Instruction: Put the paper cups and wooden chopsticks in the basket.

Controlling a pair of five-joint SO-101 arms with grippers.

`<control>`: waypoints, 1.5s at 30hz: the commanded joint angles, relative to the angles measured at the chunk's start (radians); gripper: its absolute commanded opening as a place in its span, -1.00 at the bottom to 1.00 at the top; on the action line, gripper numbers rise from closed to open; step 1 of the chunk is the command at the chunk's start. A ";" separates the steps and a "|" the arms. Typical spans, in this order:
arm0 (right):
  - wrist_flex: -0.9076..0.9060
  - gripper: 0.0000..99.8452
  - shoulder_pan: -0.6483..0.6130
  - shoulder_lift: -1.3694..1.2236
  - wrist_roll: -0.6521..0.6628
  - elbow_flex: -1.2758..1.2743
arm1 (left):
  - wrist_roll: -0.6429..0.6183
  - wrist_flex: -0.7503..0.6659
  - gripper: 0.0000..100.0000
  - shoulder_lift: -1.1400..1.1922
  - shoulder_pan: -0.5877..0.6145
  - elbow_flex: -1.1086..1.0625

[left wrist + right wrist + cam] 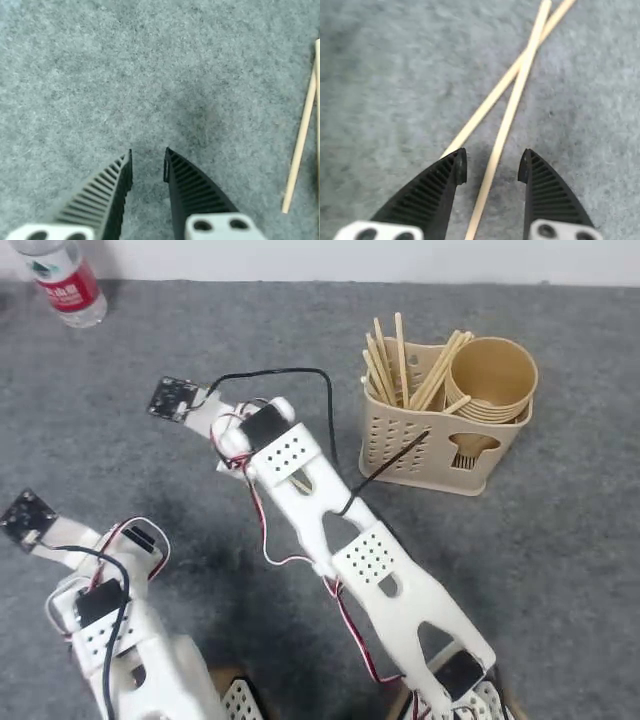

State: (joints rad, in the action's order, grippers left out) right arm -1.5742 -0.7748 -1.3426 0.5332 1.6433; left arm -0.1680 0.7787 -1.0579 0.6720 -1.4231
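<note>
The first chopstick (513, 107) lies flat on the grey mat (380, 75), right between the spread fingers of the right gripper (492, 166) and running out ahead of it. A second chopstick (476, 116) crosses it farther ahead, with its near end just beside one fingertip. The fingers straddle only the first stick, probably so that closing picks up one at a time. The left gripper (148, 165), narrowly parted and empty, hangs over bare mat with a stray chopstick (298, 145) off to its side, apart from its fingers; it seems to be kept out of the way. The basket (420, 455) already holds stacked paper cups (495, 375) in one compartment and upright chopsticks (400, 360) in the other, so the loose sticks look like the remaining work.
</note>
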 commanded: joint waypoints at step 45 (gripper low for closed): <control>-0.202 -0.99 -0.007 0.364 0.198 0.041 | 0.008 0.002 -0.82 -0.014 -0.005 0.024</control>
State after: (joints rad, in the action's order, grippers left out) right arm -1.7492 -0.7656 -1.1891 0.7204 1.6494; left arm -0.1680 0.7787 -1.0579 0.6720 -1.4231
